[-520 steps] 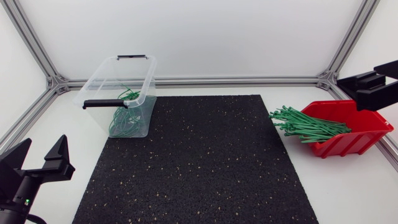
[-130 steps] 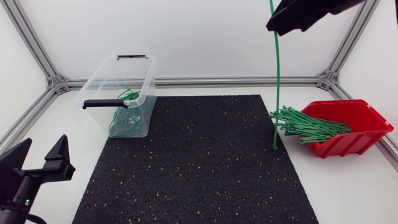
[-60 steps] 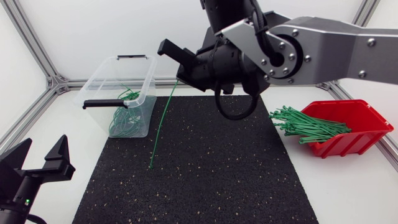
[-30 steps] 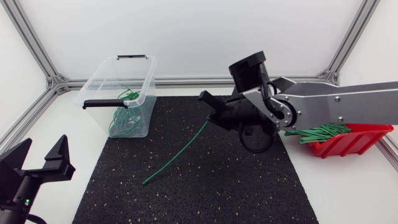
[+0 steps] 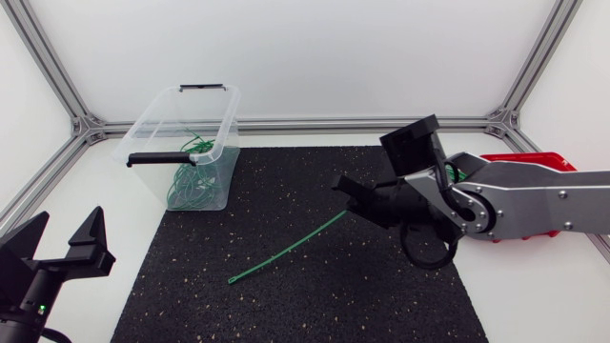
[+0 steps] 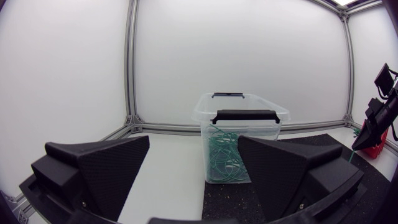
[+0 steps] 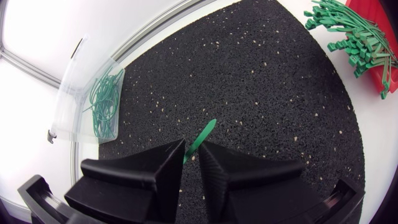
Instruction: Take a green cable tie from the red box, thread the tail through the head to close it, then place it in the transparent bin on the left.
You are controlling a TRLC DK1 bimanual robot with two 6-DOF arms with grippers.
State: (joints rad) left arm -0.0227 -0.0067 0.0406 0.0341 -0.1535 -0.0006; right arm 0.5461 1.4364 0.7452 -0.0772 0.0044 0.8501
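Though unclear overhead, right wrist view shows right tool (image 7: 191, 149) clamping cable tie (image 7: 205, 132).

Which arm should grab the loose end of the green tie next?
Left. The right hand is shut on one end of the tie. The loose end lies on the mat, pointing toward the left hand, which is open and empty.

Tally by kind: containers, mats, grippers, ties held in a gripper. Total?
Containers: 2, transparent bin, red box
Mats: 1, black mat
Grippers: 2, left gripper, right gripper
Held ties: 1, green cable tie
Total: 6
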